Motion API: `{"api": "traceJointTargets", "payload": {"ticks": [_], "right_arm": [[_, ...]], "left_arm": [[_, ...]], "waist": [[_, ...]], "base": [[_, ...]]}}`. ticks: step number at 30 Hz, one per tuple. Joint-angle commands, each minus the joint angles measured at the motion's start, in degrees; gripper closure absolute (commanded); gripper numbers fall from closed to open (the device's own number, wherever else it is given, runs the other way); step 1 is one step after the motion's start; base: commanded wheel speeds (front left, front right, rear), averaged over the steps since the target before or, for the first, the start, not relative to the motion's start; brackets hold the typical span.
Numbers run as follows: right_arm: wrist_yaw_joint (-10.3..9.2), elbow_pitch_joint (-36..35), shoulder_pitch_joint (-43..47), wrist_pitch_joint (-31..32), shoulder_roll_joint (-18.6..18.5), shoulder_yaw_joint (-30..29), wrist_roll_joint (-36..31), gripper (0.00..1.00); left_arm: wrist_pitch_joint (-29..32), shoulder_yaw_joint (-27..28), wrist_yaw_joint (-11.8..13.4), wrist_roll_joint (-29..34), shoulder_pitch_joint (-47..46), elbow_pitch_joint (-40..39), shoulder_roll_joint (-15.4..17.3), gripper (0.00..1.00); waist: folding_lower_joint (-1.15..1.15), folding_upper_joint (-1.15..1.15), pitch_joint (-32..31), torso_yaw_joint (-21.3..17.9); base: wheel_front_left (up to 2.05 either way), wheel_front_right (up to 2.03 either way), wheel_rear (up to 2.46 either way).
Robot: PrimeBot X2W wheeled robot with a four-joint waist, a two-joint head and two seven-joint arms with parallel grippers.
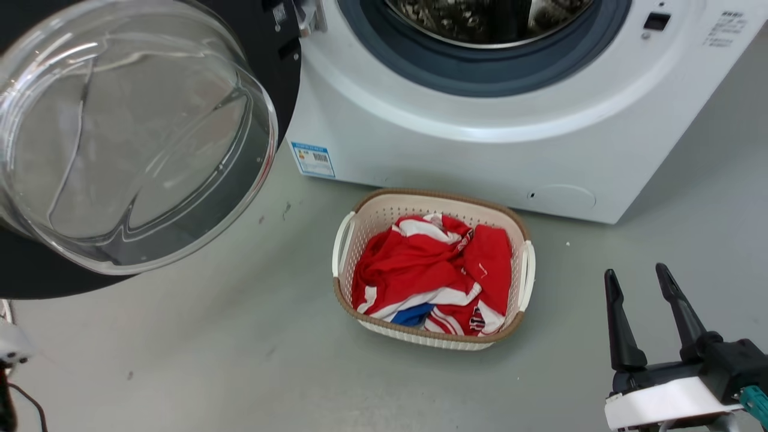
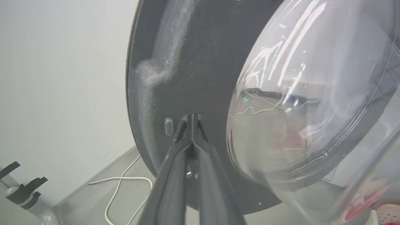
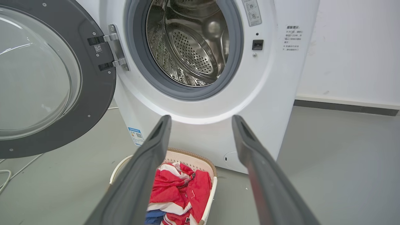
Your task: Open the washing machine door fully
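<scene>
— Where's the washing machine door (image 3: pixel 93 103)?
— Swung wide, left of the drum (image 3: pixel 187 47).
— And the left end effector (image 2: pixel 191 120)?
— Clenched, tips on the door's dark inner rim, probably to push it. The right end effector (image 1: pixel 636 271) hangs released near the basket (image 1: pixel 432 195).

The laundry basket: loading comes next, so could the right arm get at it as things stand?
Probably yes. The right gripper hangs open beside the laundry basket, with bare floor between them, and the washing machine door is swung off to the other side.
</scene>
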Motion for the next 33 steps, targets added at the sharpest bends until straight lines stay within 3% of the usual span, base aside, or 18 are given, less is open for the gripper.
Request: {"api": "traceJointTargets", "payload": {"ticks": [1, 7, 17, 24, 33], "right_arm": [[-0.02, -0.03, 0.98, -0.12, 0.16, -0.34, 0.38, 0.0], [-0.02, -0.13, 2.69, -0.12, 0.15, -0.81, 1.07, 0.0], [-0.02, -1.48, 5.31, -0.12, 0.15, -1.39, 2.77, 0.0], [-0.02, -3.15, 6.32, -0.12, 0.15, -2.04, 2.28, 0.0], [-0.02, -4.58, 7.37, -0.12, 0.15, -2.49, 3.05, 0.0]], "left_arm": [[0.14, -0.52, -0.39, 0.99, 2.34, -2.72, -1.09, 1.0], [0.13, -2.91, -0.8, 3.08, 6.58, -9.62, -4.43, 1.0], [0.14, -10.55, -0.34, 7.18, 15.64, -22.33, -13.05, 1.0], [0.14, -16.72, -0.67, 7.18, 19.5, -26.7, -15.93, 1.0], [0.14, -22.02, 0.86, 4.67, 23.7, -28.52, -17.55, 1.0]], "waist": [[0.0, 0.0, -2.42, -0.29], [0.0, 0.0, -5.33, -0.53], [0.0, 0.0, -9.91, -2.17], [0.0, 0.0, -11.22, -4.49], [0.0, 0.0, -12.0, -8.56]], "base": [[0.0, 0.0, 0.0], [0.0, 0.0, 0.0], [0.0, 0.0, 0.0], [0.0, 0.0, 0.0], [0.0, 0.0, 0.0]]}}
